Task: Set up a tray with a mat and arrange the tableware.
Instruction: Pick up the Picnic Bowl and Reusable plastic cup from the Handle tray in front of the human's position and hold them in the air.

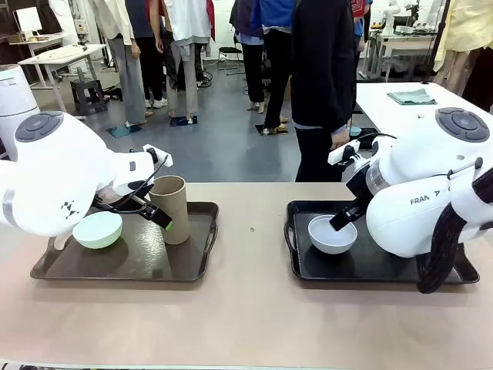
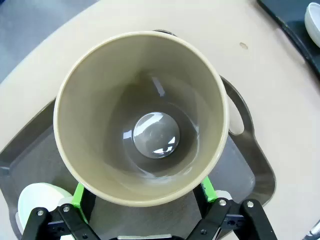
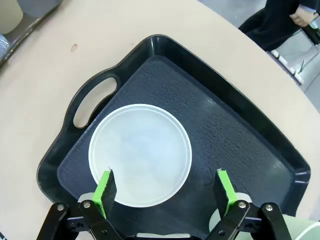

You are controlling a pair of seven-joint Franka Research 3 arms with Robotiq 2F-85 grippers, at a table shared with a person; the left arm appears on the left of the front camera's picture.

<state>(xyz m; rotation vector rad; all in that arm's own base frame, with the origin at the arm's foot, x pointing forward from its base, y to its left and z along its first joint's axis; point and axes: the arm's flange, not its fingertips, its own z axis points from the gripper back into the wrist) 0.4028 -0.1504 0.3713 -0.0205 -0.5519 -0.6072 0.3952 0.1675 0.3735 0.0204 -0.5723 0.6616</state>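
Between the left tool's (image 2: 142,192) green rubbery pads (image 2: 78,196), the tall tan handleless cup (image 2: 140,120) looked like smooth plastic, glossy at its inside bottom. Under it the grey-brown plastic tray (image 2: 250,165) had a dull sheen. Ahead of the right tool (image 3: 165,186), the white-grey round bowl (image 3: 140,155) was smooth and satin. It sat on a rough-grained black mat (image 3: 225,145) in a shinier black plastic tray (image 3: 150,42). The beige counter (image 3: 45,70) was matt.

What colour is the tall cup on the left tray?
The cup is tan; the left wrist view shows it best.
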